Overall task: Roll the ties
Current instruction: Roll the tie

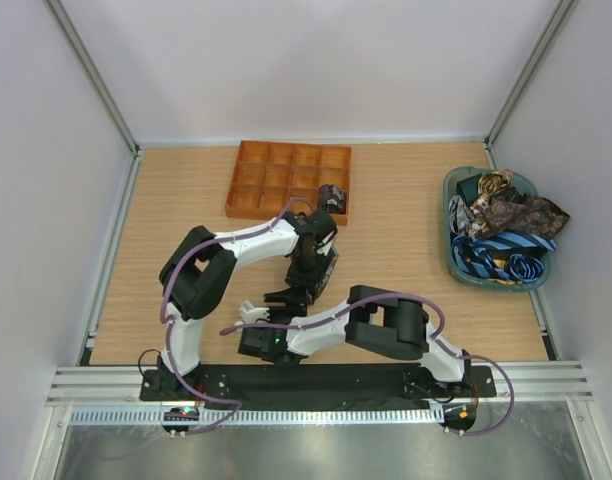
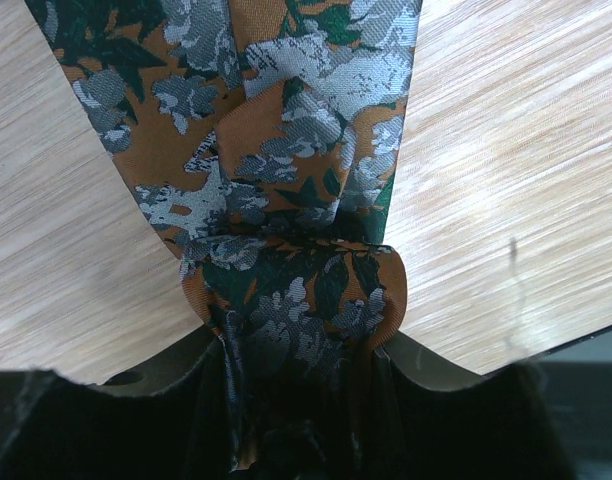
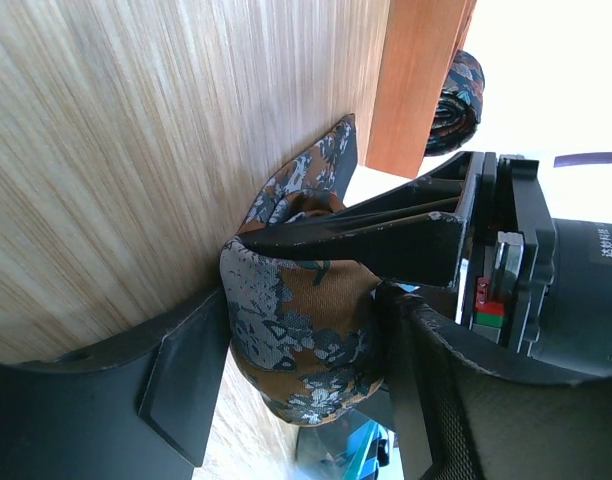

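Left wrist view: the left fingers are closed on a paisley tie, brown-orange with grey and dark green figures. The fabric is bunched where it is pinched. Beyond the pinch it fans out flat across the bench in 2 overlapping strips.

Right wrist view: the right fingers stand 1 on each side of the coiled end of the same tie. The coil fills the gap and the fingers are still closing on it. The coil sits at the bench surface, and a loose flap of fabric rises from it. 1 left finger lies across the top of the coil, with the black body of that arm's wrist just beside it.

Top external view: both arms meet at the middle of the bench, with the left arm reaching in from the left and the right arm folded across from the right. The arms hide the paisley tie in this view.

Other items:
- An orange gridded tray lies at the far centre. 1 rolled tie sits in its near right corner compartment.
- A teal basket stands at the right edge. It holds loose ties, both paisley and blue striped.
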